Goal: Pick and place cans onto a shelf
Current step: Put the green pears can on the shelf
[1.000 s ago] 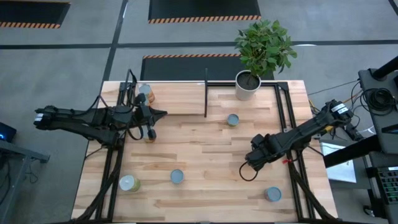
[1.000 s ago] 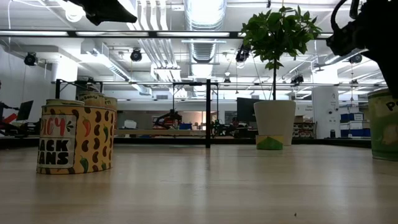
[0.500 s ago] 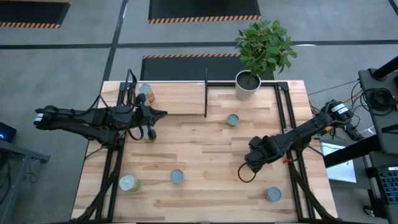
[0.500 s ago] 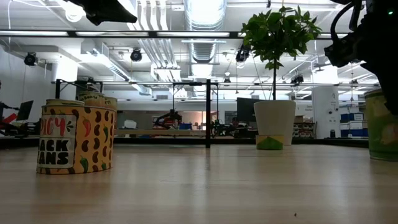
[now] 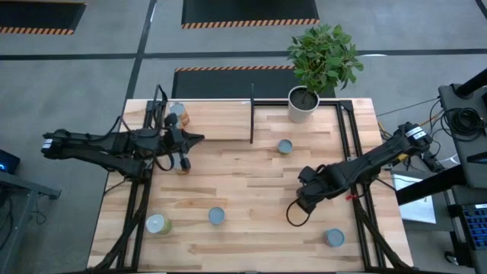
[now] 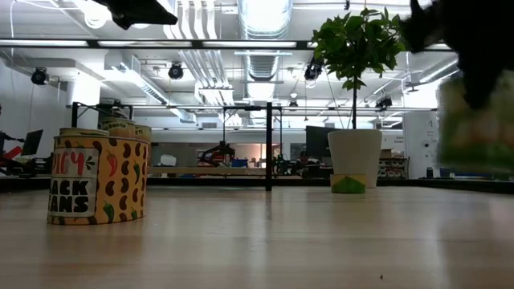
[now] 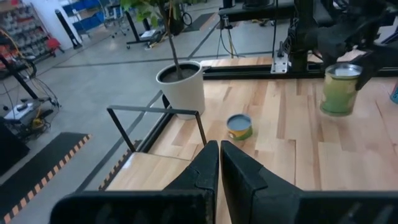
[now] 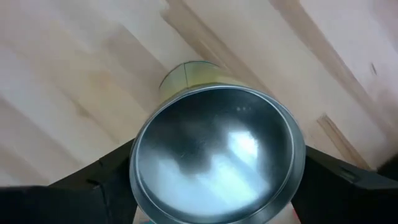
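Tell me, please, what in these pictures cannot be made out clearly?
- Green can in the right gripper: motion-blurred at the low view's right edge, so its label is unreadable; in the high view the gripper hides it.
- Can behind the yellow can, low view: mostly hidden, only its top shows.
- Left gripper: in the high view, too small and dark to tell its fingers apart.
- Shelf cans, high view: labels too small.

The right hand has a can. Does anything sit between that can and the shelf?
Yes. The right hand grips a green-labelled, silver-topped metal can. Toward the light-wood, black-framed shelf, a short blue-grey-topped can stands on the table, and a white plant pot is to the shelf's right.
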`<action>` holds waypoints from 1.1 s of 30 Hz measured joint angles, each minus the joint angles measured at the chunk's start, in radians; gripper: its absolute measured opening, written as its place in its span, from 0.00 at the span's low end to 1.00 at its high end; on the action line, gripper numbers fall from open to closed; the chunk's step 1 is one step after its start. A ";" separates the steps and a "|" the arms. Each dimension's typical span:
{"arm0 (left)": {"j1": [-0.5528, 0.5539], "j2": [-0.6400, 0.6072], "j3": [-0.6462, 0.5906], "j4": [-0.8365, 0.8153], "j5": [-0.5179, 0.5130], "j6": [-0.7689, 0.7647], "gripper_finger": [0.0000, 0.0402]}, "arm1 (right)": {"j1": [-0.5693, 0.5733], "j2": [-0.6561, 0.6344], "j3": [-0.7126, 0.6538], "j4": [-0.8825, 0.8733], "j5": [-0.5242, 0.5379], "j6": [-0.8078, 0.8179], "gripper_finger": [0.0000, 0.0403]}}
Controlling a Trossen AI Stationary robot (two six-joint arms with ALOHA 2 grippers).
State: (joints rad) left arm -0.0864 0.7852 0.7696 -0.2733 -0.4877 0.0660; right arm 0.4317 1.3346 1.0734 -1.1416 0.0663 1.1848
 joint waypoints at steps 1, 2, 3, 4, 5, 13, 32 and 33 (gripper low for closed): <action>0.000 -0.002 0.000 0.004 0.000 0.008 0.00 | -0.003 0.000 0.022 0.000 0.013 -0.003 0.76; 0.000 -0.005 0.000 0.007 0.000 0.019 0.00 | -0.008 0.004 0.045 0.000 0.027 -0.007 0.76; 0.000 -0.009 0.000 0.011 0.000 0.029 0.00 | -0.015 0.008 0.070 -0.001 0.043 -0.016 0.76; 0.000 -0.014 0.000 0.018 0.000 0.040 0.00 | -0.022 0.012 0.094 0.001 0.059 -0.030 0.76; 0.000 -0.018 0.000 0.027 0.000 0.051 0.00 | -0.032 0.021 0.120 0.003 0.073 -0.052 0.76; 0.000 -0.068 0.000 0.046 0.001 0.085 0.00 | -0.147 0.168 0.372 0.002 0.144 -0.379 0.76; 0.000 -0.255 -0.063 0.116 0.000 0.143 0.00 | -0.481 0.681 1.108 0.059 0.144 -1.154 0.76; 0.000 -0.265 -0.066 0.121 0.000 0.144 0.00 | -0.500 0.709 1.144 0.061 0.144 -1.179 0.76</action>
State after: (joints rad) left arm -0.0864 0.5199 0.7033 -0.1526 -0.4873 0.2096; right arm -0.0688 2.0437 2.2169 -1.0803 0.2105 0.0059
